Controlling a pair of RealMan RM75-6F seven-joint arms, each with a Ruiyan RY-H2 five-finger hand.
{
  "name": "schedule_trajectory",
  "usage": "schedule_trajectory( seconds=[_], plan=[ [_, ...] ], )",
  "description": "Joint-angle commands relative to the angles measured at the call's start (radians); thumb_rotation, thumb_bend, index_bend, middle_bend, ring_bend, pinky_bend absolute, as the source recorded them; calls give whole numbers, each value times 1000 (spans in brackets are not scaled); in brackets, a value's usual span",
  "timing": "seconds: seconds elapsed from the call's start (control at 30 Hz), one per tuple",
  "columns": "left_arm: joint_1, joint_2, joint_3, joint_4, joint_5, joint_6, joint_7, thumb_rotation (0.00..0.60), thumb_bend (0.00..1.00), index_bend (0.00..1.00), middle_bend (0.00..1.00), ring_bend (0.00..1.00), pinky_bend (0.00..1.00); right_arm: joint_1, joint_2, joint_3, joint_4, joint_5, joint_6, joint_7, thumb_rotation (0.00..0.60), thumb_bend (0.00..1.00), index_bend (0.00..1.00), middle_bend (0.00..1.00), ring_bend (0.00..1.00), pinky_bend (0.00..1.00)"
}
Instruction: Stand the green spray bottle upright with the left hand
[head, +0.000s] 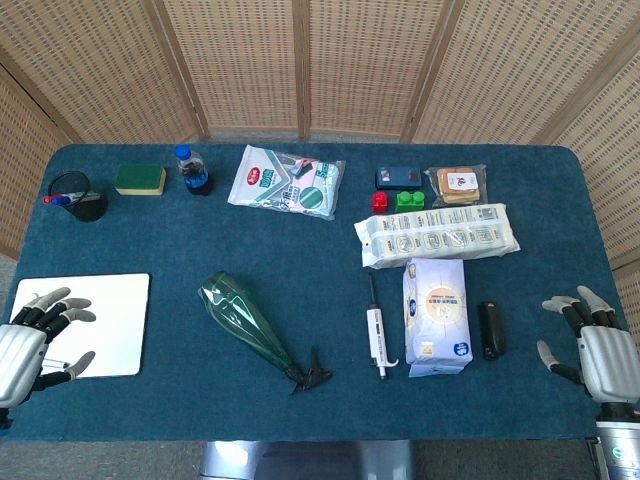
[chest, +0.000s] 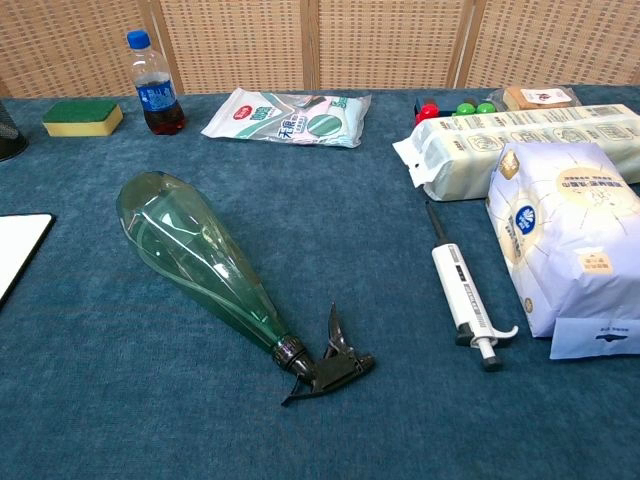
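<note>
Blue felt-like cloth covers the whole counter (head: 330, 290), and behind it stands a folding screen (head: 300, 60) of woven wicker panels in wooden frames.

At the far left the left hand (head: 35, 345) hangs over the near corner of a white board (head: 100, 320); its fingers (head: 55, 298) are spread apart and hold nothing. Behind it, near the back edge, stand a black mesh pen cup (head: 78, 197), a green and yellow sponge (head: 140, 179) and a small bottle (chest: 155, 85) with a blue cap, a blue label and dark drink inside.

The green spray bottle (chest: 200, 260) lies on its side in the left-centre of the counter, well apart from the left hand. Its wide base points to the back left and its black trigger head (chest: 330, 365) points to the front right.

Behind it lies a flat packet (chest: 285, 117) with green print; the characters on it are too small to read. Further right lie a white pipette (chest: 465, 305), a white bag (chest: 565, 235) with a round blue logo and small text I cannot read, a long wrapped pack (head: 437, 236), a small black object (head: 490, 329), red and green blocks (head: 397, 202) and a packet of biscuits (head: 458, 184).

At the far right the right hand (head: 595, 350) hovers above the counter edge, fingers (head: 568, 308) loosely extended, grasping nothing.
</note>
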Motion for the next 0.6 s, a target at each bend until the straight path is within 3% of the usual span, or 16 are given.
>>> schedule_trajectory(
  seconds=[0.03,0.6],
  plan=[
    [-2,-2,1,1,0,-4,0,600,302,370,315,183,210,0,0,1,-1,2,-1,-1,600,377,297,293,99,164],
    [-37,18,5,13,36,-34,-11,600,302,370,313,182,206,-4,1,2,-2,-1,8,1,600,377,297,293,99,165]
  ],
)
